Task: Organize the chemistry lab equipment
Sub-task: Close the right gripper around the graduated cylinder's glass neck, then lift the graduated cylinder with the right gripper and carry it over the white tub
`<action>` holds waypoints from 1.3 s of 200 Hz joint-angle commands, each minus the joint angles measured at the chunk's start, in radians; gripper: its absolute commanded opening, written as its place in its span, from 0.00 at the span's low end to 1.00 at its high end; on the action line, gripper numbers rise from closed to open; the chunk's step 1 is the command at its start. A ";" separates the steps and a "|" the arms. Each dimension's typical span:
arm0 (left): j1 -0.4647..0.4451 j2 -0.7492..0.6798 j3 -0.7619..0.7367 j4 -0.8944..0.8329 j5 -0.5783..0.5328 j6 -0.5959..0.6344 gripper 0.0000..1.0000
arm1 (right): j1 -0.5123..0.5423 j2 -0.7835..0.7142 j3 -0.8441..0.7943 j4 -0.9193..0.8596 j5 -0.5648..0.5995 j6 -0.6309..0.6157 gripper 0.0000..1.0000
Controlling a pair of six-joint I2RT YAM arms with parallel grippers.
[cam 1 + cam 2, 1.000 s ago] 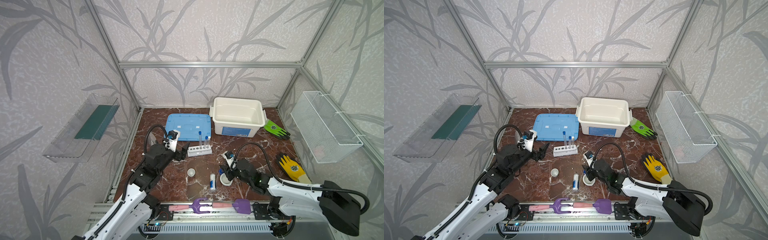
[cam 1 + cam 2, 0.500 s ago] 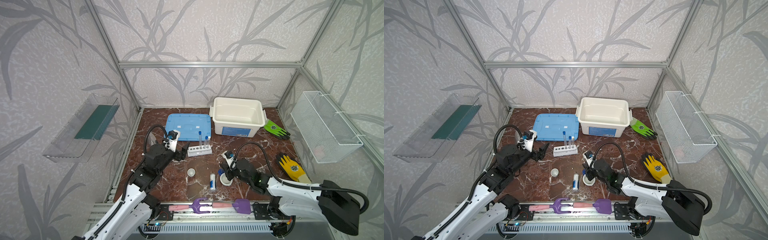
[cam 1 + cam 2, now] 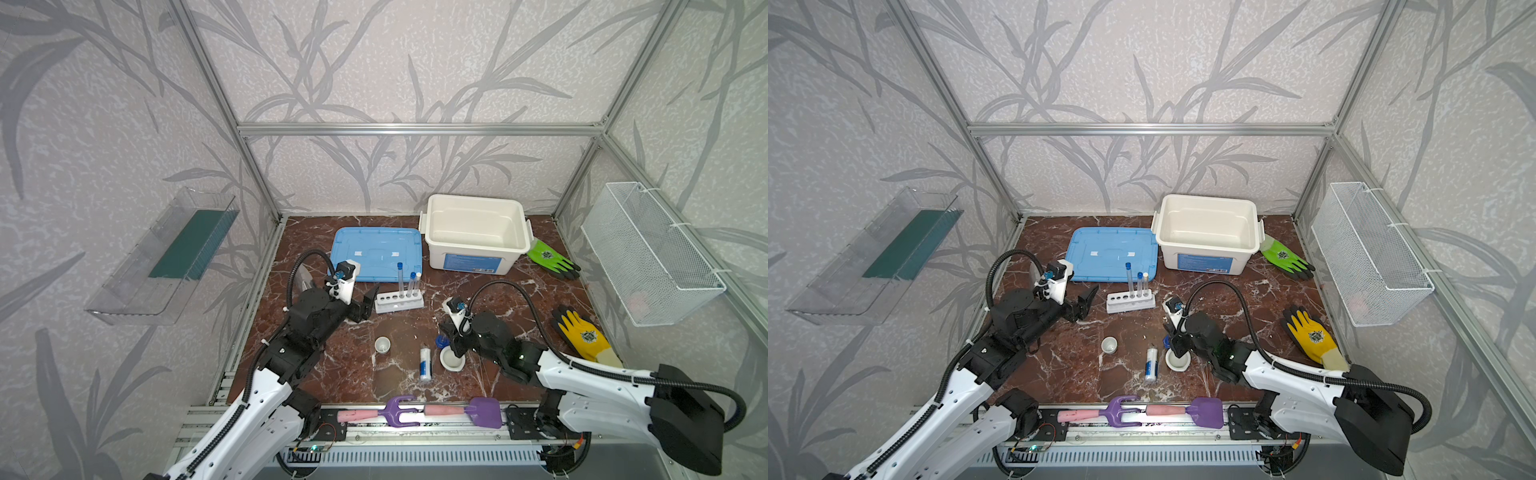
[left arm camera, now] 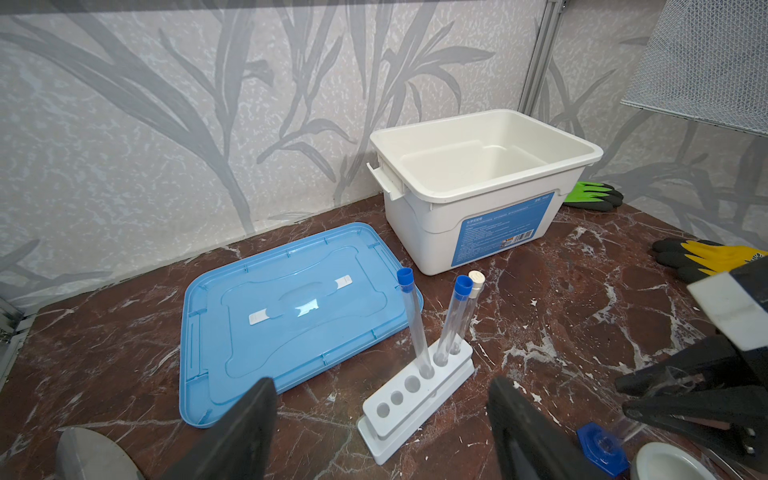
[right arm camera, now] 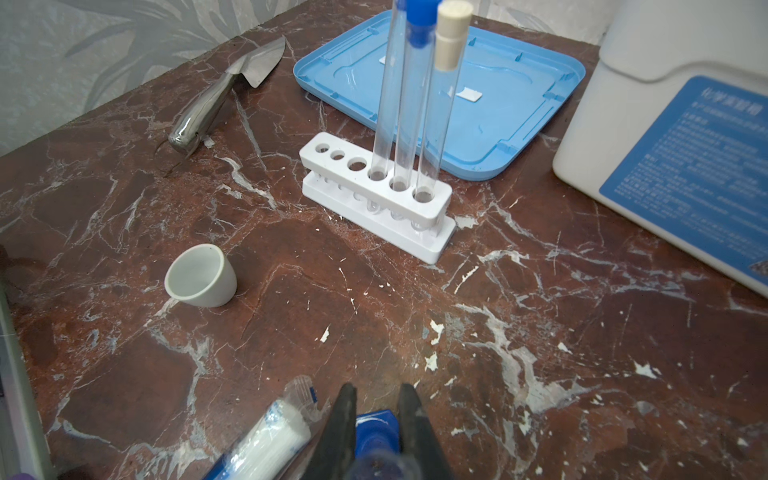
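here we find the right gripper (image 5: 377, 395) low over the marble table (image 3: 357, 378), its jaws drawn in close on a clear cylinder, whose small blue base sticks out past the fingertips. the clear body shows between the fingers just behind it. in both top views that blue base sits just beside the white bowl (image 3: 447, 367), and the gripper partly covers the bowl. the white blue-labelled bottle (image 3: 425, 363) lies on its side just left of the bowl. the small white cup (image 3: 382, 345) stands upright near the middle of the table, on its own.

further back we see the white six-hole rack (image 3: 399, 302) in front of the blue lid (image 3: 376, 259). three test tubes (image 4: 415, 324) stand in the three holes at its right end, two with blue caps and one with a pale stopper, and the three holes at its left end show bare. the left gripper (image 3: 363, 304) hangs just left of the rack with its jaws spread wide, released, gripping nothing. the white bin (image 3: 436, 257) stands uncovered at the back, right of the lid.
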 commanded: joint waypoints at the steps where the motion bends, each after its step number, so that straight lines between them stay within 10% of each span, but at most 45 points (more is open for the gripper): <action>1: -0.001 -0.015 -0.001 -0.010 -0.006 0.008 0.80 | -0.010 -0.037 0.084 -0.112 0.002 -0.057 0.18; 150: -0.002 0.068 0.056 -0.015 0.014 -0.016 0.80 | -0.264 0.108 0.679 -0.451 -0.134 -0.253 0.20; 260: -0.002 0.068 0.053 -0.014 0.026 -0.022 0.80 | -0.439 0.502 1.101 -0.413 -0.158 -0.281 0.21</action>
